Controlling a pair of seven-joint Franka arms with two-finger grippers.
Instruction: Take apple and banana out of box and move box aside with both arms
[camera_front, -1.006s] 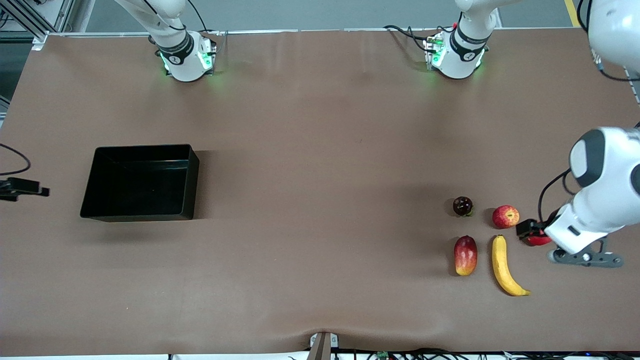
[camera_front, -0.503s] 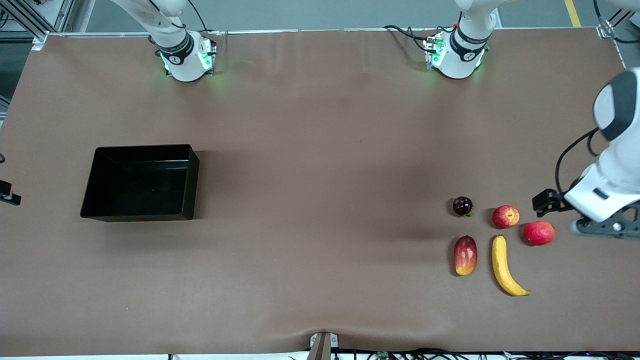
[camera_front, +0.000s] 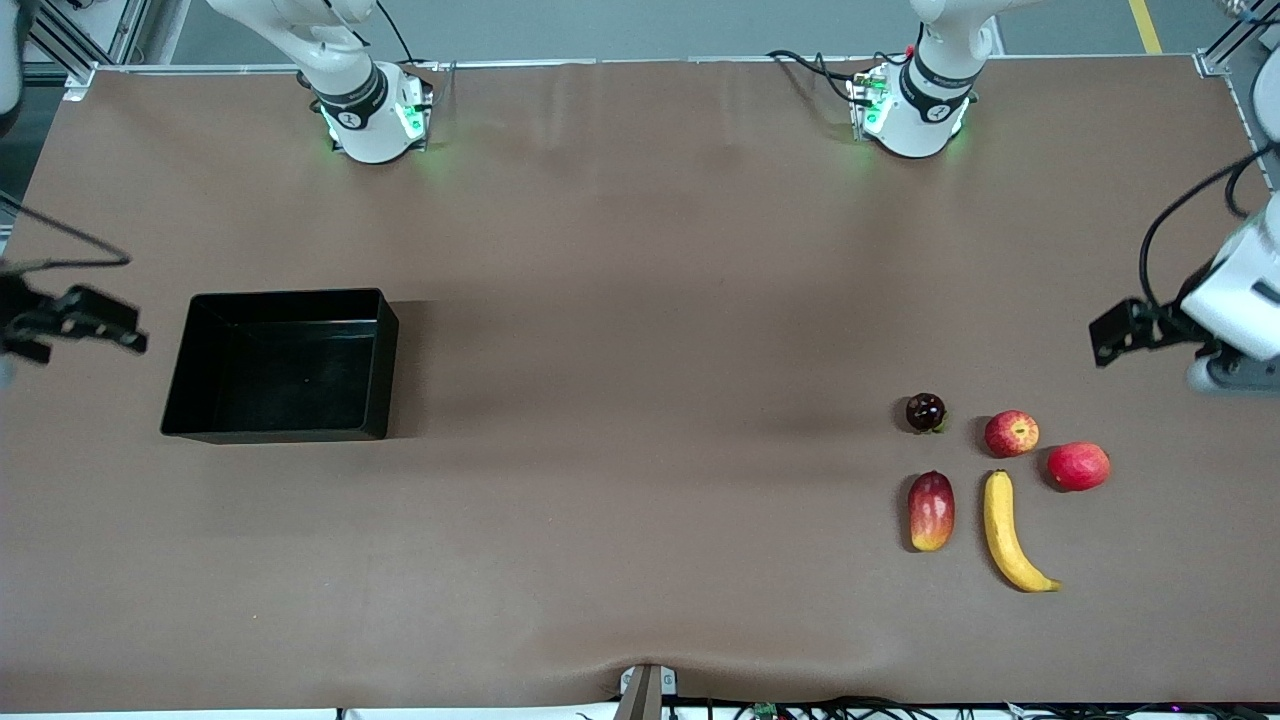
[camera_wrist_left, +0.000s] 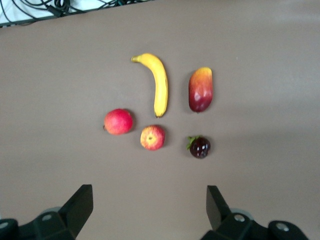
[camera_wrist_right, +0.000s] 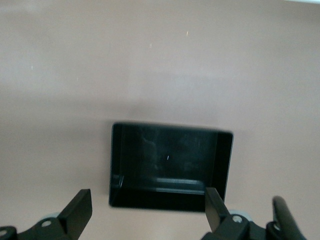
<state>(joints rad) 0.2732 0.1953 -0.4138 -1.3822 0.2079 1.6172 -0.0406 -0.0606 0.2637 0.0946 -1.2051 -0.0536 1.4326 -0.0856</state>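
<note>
Fruits (camera_wrist_left: 160, 105) lie below the open, empty left gripper (camera_wrist_left: 147, 207) (right gripper (camera_wrist_right: 145, 210) likewise, over tray (camera_wrist_right: 222, 165)).

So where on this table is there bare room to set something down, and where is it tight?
Bare table runs wide between the black tray and the fruit, and the tray holds nothing. It is tight among the banana, mango, apple, red fruit and maroon fruit, which lie close but apart.
</note>
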